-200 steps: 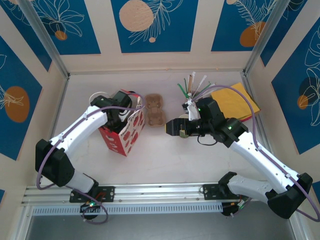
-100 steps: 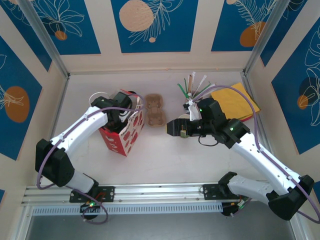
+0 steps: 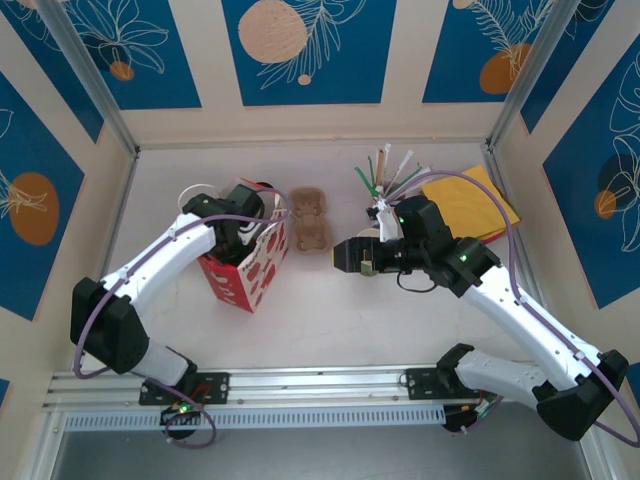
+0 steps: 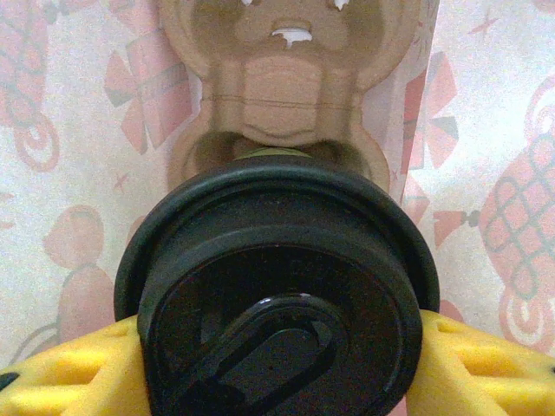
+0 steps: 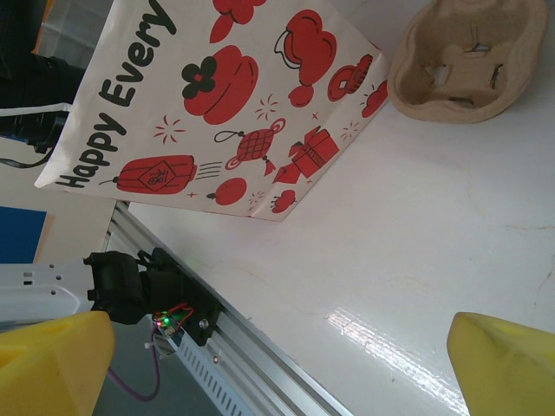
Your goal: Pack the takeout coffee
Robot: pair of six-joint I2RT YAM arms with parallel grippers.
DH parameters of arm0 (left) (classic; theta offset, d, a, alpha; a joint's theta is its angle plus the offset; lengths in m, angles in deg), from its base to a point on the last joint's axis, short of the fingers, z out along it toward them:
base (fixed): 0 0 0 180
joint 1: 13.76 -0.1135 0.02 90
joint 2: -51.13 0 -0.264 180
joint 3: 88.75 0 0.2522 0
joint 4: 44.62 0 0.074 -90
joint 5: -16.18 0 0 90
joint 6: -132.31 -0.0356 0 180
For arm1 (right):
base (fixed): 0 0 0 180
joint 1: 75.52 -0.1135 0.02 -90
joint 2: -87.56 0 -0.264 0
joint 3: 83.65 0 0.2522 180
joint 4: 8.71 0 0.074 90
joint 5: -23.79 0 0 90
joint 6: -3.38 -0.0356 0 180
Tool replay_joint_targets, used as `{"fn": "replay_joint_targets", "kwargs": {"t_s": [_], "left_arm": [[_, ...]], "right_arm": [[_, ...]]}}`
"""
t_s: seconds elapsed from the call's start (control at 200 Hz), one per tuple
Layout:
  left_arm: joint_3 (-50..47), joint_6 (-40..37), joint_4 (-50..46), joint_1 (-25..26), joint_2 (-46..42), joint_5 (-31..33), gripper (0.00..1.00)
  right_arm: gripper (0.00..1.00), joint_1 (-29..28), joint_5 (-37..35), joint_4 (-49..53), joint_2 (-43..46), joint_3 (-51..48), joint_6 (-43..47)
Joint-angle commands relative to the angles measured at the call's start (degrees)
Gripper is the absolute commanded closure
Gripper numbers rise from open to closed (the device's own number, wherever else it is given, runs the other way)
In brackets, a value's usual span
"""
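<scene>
Nothing has visibly shifted in the last second. The takeout coffee (image 4: 277,303), a green paper cup with a round black plastic lid, is clamped in the left gripper (image 4: 277,364) inside the red-printed white paper bag (image 3: 245,275), above a brown pulp cup carrier (image 4: 290,95). Best lowered upright and straight into a socket before letting go. The right gripper (image 5: 277,360) hangs wide and empty.

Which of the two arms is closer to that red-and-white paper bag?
Left. The left gripper is at the mouth of the paper bag; the right gripper stands open well apart from it, beyond the cardboard cup carrier.
</scene>
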Motion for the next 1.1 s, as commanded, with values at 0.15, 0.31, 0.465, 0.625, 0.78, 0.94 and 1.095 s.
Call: {"fn": "replay_joint_targets", "kwargs": {"t_s": [0.15,0.31,0.465,0.625,0.78,0.94,1.095], "left_arm": [[-1.59,-1.38,0.82,-1.44,1.05,0.38,0.42],[-1.9,-1.52,1.15,-1.52,1.05,0.2,0.42],[-1.9,-1.52,1.25,-1.61,1.16,0.09,0.42],[-1.91,-1.52,1.26,-1.7,1.16,0.09,0.42],[-1.99,-1.63,1.26,-1.79,1.2,0.09,0.42],[-1.99,-1.56,1.43,-1.81,1.51,-0.14,0.42],[-2.0,-1.58,1.43,-1.8,2.01,-0.33,0.43]], "right_arm": [[0.01,-0.51,-0.26,1.07,0.62,0.73,-0.42],[0.01,-0.51,-0.21,0.8,0.56,0.82,-0.49],[0.01,-0.78,0.15,0.28,0.11,1.17,-0.51],[0.01,-1.39,0.24,-0.25,-0.71,1.74,-0.52],[0.01,-1.85,0.18,-0.76,-1.2,2.13,-0.42],[0.01,-2.01,0.06,-1.04,-1.3,2.13,-0.42],[0.01,-2.01,-0.08,-1.04,-1.29,2.05,-0.25]]}}
